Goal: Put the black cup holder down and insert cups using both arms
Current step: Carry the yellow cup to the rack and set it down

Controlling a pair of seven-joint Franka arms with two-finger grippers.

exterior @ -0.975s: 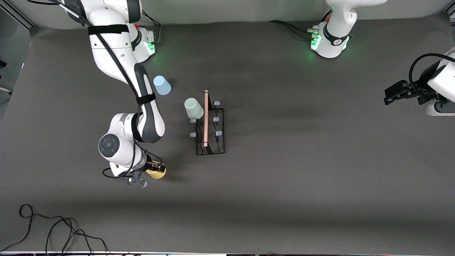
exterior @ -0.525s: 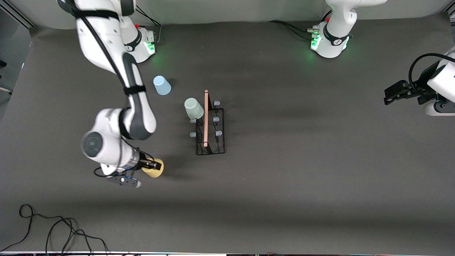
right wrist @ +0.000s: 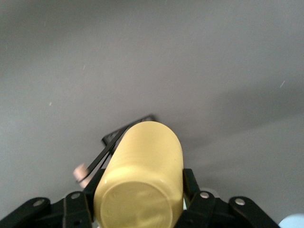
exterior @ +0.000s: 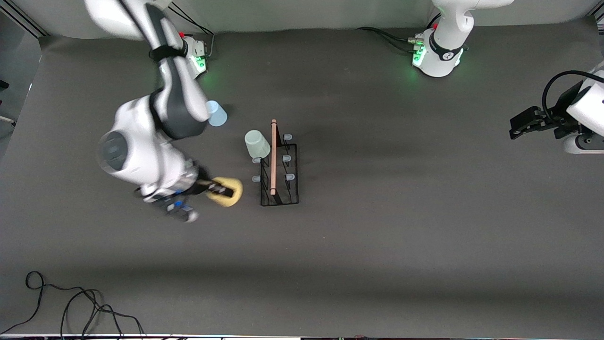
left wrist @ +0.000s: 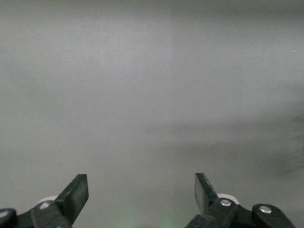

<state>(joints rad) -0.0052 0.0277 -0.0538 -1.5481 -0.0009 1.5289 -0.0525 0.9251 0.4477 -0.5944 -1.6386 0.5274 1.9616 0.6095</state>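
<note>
The black cup holder (exterior: 288, 177) stands mid-table, its wooden rod handle (exterior: 273, 156) on top. A pale green cup (exterior: 257, 144) hangs on one of its prongs, on the side toward the right arm's end. The pale blue cup (exterior: 218, 115) stands upside down on the table, partly hidden by the right arm. My right gripper (exterior: 219, 190) is shut on the yellow cup (exterior: 229, 192), held upside down over the table just beside the holder. The right wrist view shows the yellow cup (right wrist: 142, 175) between the jaws of that gripper (right wrist: 140, 190), with a corner of the holder (right wrist: 126, 135) ahead. My left gripper (exterior: 521, 123) waits open at its end of the table, and the left wrist view shows nothing in that gripper (left wrist: 141, 190).
The two arm bases with green lights (exterior: 196, 59) (exterior: 436, 56) stand along the table's back edge. A black cable (exterior: 71, 302) lies looped near the front corner at the right arm's end. Bare grey table (exterior: 401, 212) stretches from the holder toward the left arm's end.
The right arm has lifted the yellow cup off the table, tipped it slightly and carried it toward the cup holder. The left arm has not moved.
</note>
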